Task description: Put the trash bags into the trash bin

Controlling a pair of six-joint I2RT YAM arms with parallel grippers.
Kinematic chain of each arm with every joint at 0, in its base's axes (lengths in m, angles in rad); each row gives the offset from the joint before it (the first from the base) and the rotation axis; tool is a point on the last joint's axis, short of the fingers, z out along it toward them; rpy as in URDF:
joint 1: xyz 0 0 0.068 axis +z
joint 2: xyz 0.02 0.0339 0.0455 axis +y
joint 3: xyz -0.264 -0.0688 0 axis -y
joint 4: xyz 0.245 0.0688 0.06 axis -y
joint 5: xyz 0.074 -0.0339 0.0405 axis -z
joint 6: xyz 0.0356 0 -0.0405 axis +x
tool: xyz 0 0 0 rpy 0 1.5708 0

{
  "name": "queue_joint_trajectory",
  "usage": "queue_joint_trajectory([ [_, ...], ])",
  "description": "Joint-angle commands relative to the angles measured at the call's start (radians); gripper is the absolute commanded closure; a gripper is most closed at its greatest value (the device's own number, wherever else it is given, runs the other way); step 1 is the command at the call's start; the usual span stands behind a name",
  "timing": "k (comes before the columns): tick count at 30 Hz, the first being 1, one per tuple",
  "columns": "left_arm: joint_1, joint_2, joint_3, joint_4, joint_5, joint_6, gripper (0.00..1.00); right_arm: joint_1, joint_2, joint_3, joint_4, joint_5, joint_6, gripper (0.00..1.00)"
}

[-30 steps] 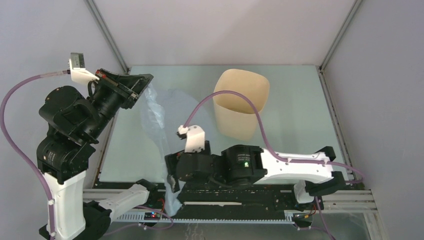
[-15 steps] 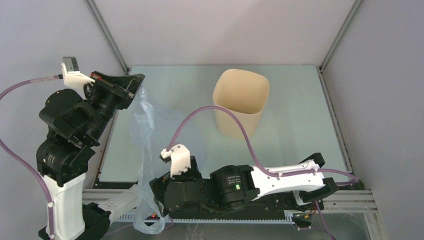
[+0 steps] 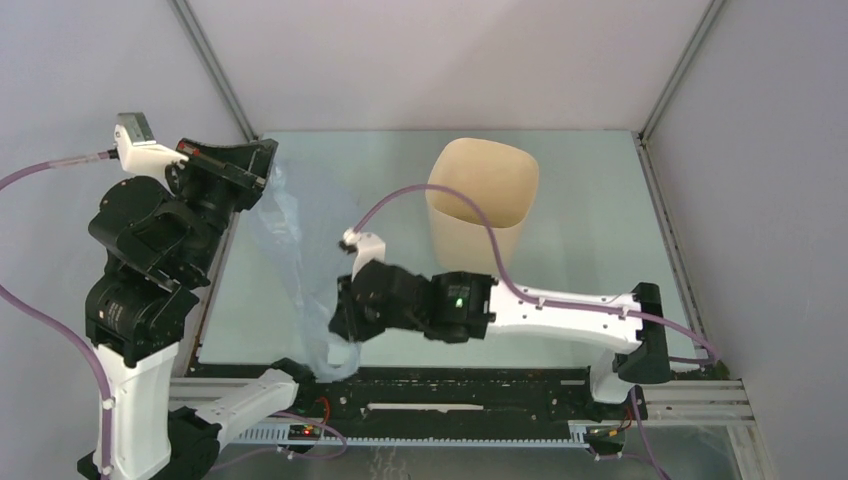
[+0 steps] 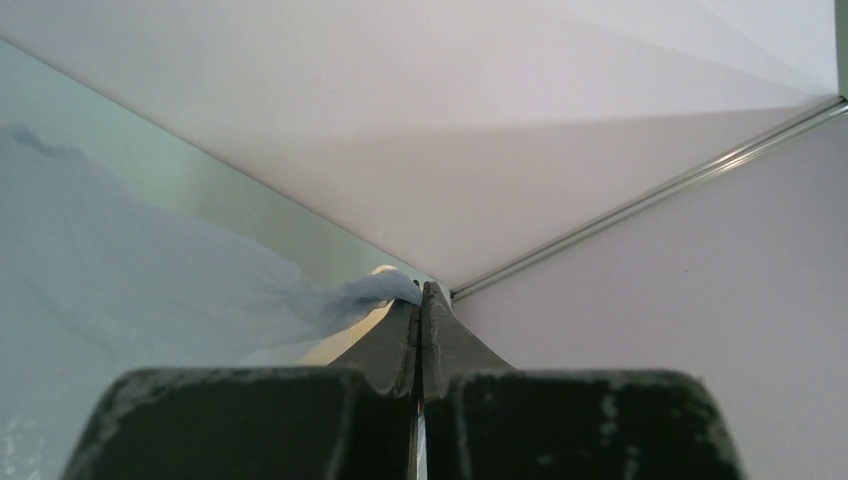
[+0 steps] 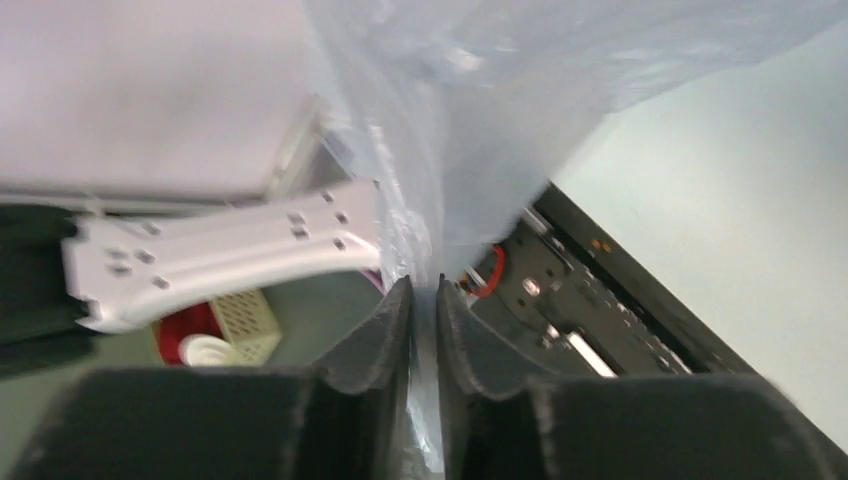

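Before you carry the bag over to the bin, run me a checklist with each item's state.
1. Left gripper shut on the trash bag's upper end: ok.
2. Right gripper pinching the bag lower down: ok.
3. Trash bin upright, mouth open: ok.
4. Bag over the bin: not ok, it hangs to the bin's left.
5. Purple cable clear of the bin: cannot tell; it crosses the bin's front in the top view.
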Motion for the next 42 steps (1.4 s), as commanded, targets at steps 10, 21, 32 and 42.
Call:
queue_joint_trajectory([
  [10, 0.004, 0.160, 0.263, 0.009, 0.424, 0.166, 1.00, -0.470, -0.249, 0.110, 0.039, -0.514, -0.104, 1.00],
  [21, -0.353, 0.550, 0.649, 0.138, 0.487, 0.141, 1.00, -1.011, -0.443, 0.202, -0.289, -0.828, -0.194, 1.00],
  [32, -0.492, 0.716, 0.743, 0.475, 0.548, 0.122, 1.00, -1.309, -0.485, 0.375, -0.445, -0.943, -0.307, 1.00],
  [42, -0.503, 0.609, 0.683, 0.596, 0.431, 0.175, 1.00, -1.347, -0.391, 0.556, -0.297, -1.034, -0.125, 1.00],
])
